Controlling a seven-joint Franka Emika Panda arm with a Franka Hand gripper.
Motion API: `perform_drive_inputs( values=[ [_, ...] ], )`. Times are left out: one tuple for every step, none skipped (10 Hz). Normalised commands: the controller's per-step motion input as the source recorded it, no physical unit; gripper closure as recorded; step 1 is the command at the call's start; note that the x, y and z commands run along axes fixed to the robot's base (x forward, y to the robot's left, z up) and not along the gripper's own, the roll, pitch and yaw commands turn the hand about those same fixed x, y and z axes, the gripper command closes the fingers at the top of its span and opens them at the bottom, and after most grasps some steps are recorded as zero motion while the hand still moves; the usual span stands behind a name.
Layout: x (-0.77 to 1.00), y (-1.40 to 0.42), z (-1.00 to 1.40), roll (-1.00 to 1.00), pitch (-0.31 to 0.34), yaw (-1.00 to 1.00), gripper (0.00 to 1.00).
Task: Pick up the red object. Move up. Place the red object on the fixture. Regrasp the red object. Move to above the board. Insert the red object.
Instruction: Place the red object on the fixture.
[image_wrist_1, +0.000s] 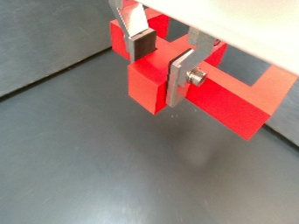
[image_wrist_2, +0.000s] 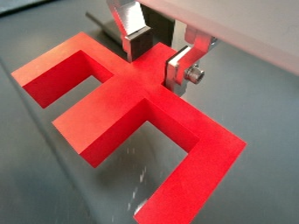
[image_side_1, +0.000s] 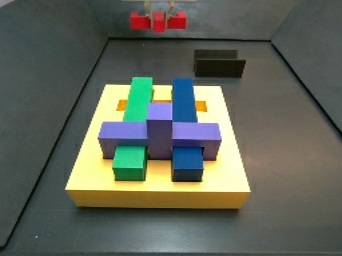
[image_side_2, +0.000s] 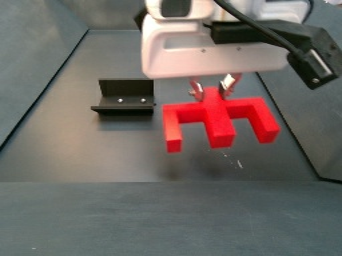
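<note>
Held aloft in gripper (image_side_2: 213, 88), fingers (image_wrist_1: 179, 76) clamped on red bar (image_side_2: 214, 123); thin pinch risks tilting short of holder (image_side_2: 122, 99).

Clamped on the red object (image_wrist_1: 158, 83) — gripper (image_wrist_1: 162, 59) with its two flat silver fingers (image_wrist_1: 180, 77) pressed against opposite faces of the central stub, a dark pad (image_wrist_1: 143, 45) showing on one finger. Held clear above the dark grey floor (image_wrist_1: 82, 157), with the bar of the piece stretching away behind the fingers and one end leg (image_wrist_1: 239, 103) jutting out past them — a faint shadow lying on the floor beneath.
</note>
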Motion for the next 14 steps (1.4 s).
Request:
perform_drive_inputs(
  values=[
    [0.68, -0.08, 0.16, -0.81, -0.046, 0.0, 1.0],
    [0.7, -0.11, 0.15, -0.77, -0.023, 0.0, 1.0],
    [0.69, -0.14, 0.17, -0.77, -0.014, 0.0, 1.0],
    [0.74, -0.21, 0.17, -0.69, 0.0, 0.0, 1.0],
    [0.73, -0.29, 0.2, -0.61, 0.0, 0.0, 1.0],
    [0.76, -0.3, 0.17, -0.57, 0.0, 0.0, 1.0],
    [0.71, -0.3, 0.13, -0.57, 0.0, 0.0, 1.0],
    [0.7, -0.25, 0.13, -0.65, 0.0, 0.0, 1.0],
    [0.73, -0.26, 0.13, -0.65, 0.0, 0.0, 1.0],
    [0.71, -0.23, 0.16, -0.72, 0.0, 0.0, 1.0],
    [0.7, -0.2, 0.16, -0.75, 0.0, 0.0, 1.0],
    [0.63, -0.09, 0.23, -0.93, -0.037, -0.02, 1.0],
    [0.65, -0.1, 0.2, -0.95, -0.031, -0.1, 1.0],
    [0.62, -0.09, 0.22, -0.97, -0.06, -0.11, 1.0]
  ],
)
